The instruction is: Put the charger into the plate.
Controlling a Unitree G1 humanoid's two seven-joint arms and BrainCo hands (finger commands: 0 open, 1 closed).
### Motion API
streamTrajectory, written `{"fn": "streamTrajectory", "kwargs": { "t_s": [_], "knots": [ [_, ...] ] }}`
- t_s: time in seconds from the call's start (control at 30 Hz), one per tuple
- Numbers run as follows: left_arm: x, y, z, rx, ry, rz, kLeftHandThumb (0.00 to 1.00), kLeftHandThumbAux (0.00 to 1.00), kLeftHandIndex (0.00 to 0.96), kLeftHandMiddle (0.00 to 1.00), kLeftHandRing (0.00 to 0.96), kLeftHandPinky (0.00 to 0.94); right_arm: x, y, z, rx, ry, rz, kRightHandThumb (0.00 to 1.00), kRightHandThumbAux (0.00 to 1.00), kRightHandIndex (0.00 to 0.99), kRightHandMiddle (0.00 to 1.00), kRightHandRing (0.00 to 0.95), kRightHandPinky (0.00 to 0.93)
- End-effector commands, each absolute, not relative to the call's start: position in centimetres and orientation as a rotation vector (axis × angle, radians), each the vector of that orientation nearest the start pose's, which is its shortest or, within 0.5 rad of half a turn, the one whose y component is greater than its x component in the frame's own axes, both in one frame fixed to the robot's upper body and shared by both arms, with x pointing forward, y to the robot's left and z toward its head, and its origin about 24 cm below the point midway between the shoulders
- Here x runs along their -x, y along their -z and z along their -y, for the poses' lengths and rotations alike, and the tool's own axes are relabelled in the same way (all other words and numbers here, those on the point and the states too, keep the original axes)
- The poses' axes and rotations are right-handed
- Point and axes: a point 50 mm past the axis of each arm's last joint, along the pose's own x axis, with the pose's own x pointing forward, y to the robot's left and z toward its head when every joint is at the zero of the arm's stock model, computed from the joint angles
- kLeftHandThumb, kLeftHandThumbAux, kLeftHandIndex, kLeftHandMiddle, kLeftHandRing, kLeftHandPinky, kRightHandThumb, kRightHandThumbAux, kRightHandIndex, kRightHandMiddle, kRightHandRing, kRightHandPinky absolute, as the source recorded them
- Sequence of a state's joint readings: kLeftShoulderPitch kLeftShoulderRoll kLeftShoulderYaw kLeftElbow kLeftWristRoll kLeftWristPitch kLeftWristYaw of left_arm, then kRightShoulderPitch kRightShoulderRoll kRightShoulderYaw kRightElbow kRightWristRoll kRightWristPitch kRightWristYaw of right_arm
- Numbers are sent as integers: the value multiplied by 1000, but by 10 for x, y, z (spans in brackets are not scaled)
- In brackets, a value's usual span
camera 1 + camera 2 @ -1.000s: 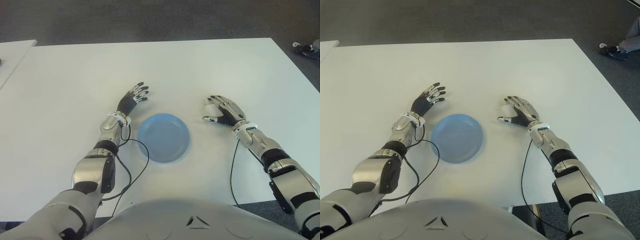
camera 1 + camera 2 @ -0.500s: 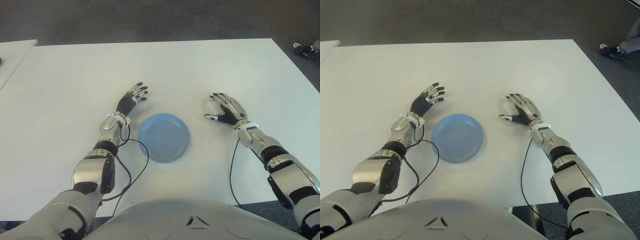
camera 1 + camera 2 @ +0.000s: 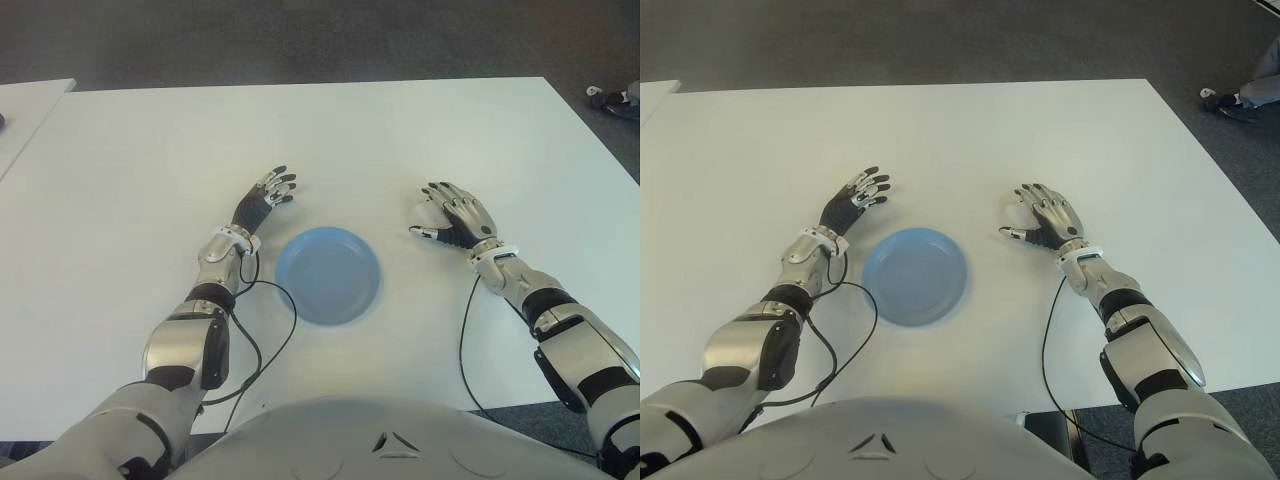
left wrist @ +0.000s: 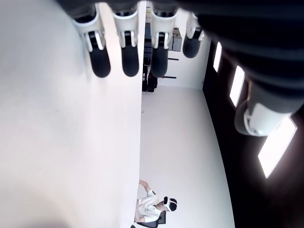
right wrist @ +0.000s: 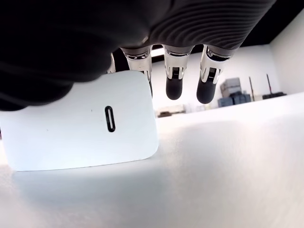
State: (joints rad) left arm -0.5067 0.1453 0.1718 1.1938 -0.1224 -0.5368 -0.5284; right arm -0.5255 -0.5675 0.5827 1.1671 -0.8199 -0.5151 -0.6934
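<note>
A round blue plate [image 3: 328, 275] lies on the white table [image 3: 400, 140] in front of me, with nothing in it. The charger [image 5: 80, 123], a white cube with a slot-shaped port, stands on the table to the right of the plate. My right hand [image 3: 447, 212] hovers over it, fingers [image 5: 173, 88] stretched past its top and not closed round it; a white edge of the charger [image 3: 427, 211] shows beside the thumb. My left hand [image 3: 265, 200] shows left of the plate, fingers [image 4: 129, 59] spread and holding nothing.
Black cables trail from the left wrist [image 3: 262, 330] and the right wrist [image 3: 463, 330] toward the table's near edge. A second white table [image 3: 25, 110] stands at the far left. A shoe [image 3: 612, 98] shows on the floor beyond the right corner.
My right hand has shifted slightly away from me over the charger, and its fingers have stayed spread. The left hand and the plate have not moved.
</note>
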Motion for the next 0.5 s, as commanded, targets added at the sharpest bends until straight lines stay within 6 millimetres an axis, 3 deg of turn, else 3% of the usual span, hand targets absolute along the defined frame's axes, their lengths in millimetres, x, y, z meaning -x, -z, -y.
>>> {"fn": "streamTrajectory", "kwargs": {
  "t_s": [0.03,0.5],
  "knots": [
    [-292,37,-178,50,358,-216,13,494,102,161,149,154,-270,32,251,1536,-325,92,332,110,3,37,0,7],
    [-292,37,-177,44,354,-210,15,481,95,165,151,156,-270,33,255,1619,-401,86,298,101,32,30,0,0]
  ]
}}
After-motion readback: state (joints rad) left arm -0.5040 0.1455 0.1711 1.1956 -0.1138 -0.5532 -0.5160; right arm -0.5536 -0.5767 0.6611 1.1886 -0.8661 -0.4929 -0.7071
